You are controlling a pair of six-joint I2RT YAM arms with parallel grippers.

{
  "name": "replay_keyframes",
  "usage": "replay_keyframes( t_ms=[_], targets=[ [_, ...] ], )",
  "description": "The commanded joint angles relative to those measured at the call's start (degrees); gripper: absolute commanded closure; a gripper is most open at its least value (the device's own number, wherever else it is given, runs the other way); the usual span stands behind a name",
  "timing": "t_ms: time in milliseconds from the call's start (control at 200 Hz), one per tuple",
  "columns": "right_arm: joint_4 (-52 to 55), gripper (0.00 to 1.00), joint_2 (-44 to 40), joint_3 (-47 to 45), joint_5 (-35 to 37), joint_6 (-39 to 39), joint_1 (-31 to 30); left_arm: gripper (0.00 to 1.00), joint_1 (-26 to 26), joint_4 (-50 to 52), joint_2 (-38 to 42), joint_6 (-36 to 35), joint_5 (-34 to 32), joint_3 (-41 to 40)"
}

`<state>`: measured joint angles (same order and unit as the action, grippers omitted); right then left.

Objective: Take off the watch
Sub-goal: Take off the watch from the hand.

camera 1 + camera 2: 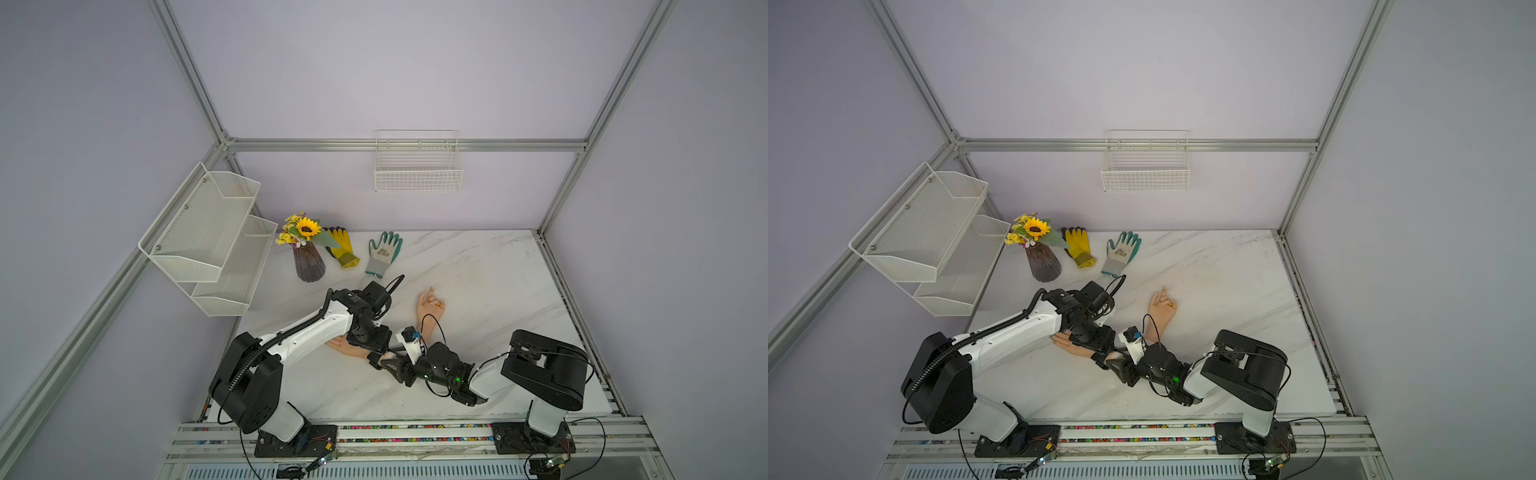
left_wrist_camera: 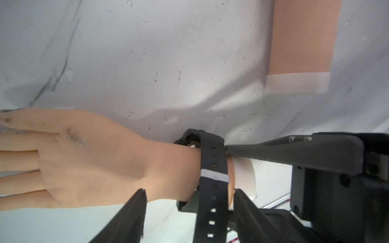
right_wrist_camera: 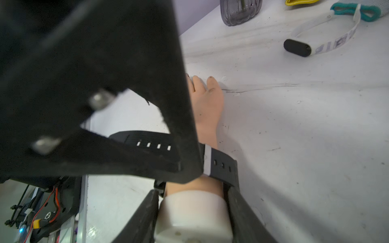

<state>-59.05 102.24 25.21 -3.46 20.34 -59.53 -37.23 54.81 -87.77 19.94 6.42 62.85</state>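
A black watch is strapped around the wrist of a mannequin hand that lies flat on the marble table. Its holed strap tail sticks out free. My left gripper hangs over the wrist, open, with one finger on each side of that tail. My right gripper comes from the forearm side and is shut on the hand's white wrist stub, right behind the strap. In both top views the watch shows partly between the two grippers.
A second mannequin hand lies just beyond. A white-strapped band with a black module lies farther back. At the table's back stand a sunflower vase, a yellow glove and a grey-green glove. A mesh shelf is at the left.
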Motion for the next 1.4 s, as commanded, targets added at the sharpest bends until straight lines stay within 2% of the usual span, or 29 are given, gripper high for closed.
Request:
replay_keyframes(
  t_ms=[0, 220, 325, 465, 735, 840, 910, 965, 1130, 1325, 1395],
  targets=[
    [3.3, 0.56, 0.2, -0.8, 2.2, 1.6, -0.1, 0.35, -0.4, 1.4, -0.9, 0.5, -4.3, 0.2],
    [4.9, 0.56, -0.7, -1.1, 3.9, 2.9, -0.1, 0.45, -0.5, 3.5, -0.9, 4.8, -12.4, 0.1],
    [4.0, 0.57, -0.5, -1.2, 3.0, 2.3, -0.1, 0.45, -0.4, 1.4, -0.1, 3.7, -7.3, -0.3],
    [2.5, 0.56, -0.2, -1.1, -0.1, 0.9, -0.1, 0.41, -0.6, -5.4, 2.2, 0.9, 4.9, -1.2],
    [2.9, 0.57, 0.0, -1.0, -0.4, 0.6, -0.1, 0.37, -1.1, -4.6, -2.6, -4.8, 5.4, 2.3],
    [3.0, 0.57, 0.0, -1.0, -0.2, 0.8, -0.1, 0.45, -1.8, -2.4, -3.5, -4.9, -0.6, 2.9],
    [3.0, 0.57, 0.1, -0.9, -0.2, 0.8, -0.1, 0.54, -2.0, -0.7, -4.3, -4.0, -5.1, 3.3],
    [3.1, 0.57, 0.2, -0.8, -0.3, 0.8, -0.1, 0.58, -2.2, -0.3, -4.6, -3.6, -6.5, 3.2],
    [3.4, 0.57, 0.5, -0.5, -0.2, 0.8, -0.1, 0.63, -2.8, -0.3, -5.3, -3.8, -6.0, 3.1],
    [3.6, 0.57, 0.7, -0.3, -0.1, 0.8, -0.1, 0.59, -3.4, -1.6, -5.8, -4.9, -1.4, 2.8],
    [3.6, 0.57, 0.6, -0.4, 0.1, 0.8, -0.1, 0.66, -3.4, -1.7, -5.8, -4.7, -1.0, 2.8]
  ],
)
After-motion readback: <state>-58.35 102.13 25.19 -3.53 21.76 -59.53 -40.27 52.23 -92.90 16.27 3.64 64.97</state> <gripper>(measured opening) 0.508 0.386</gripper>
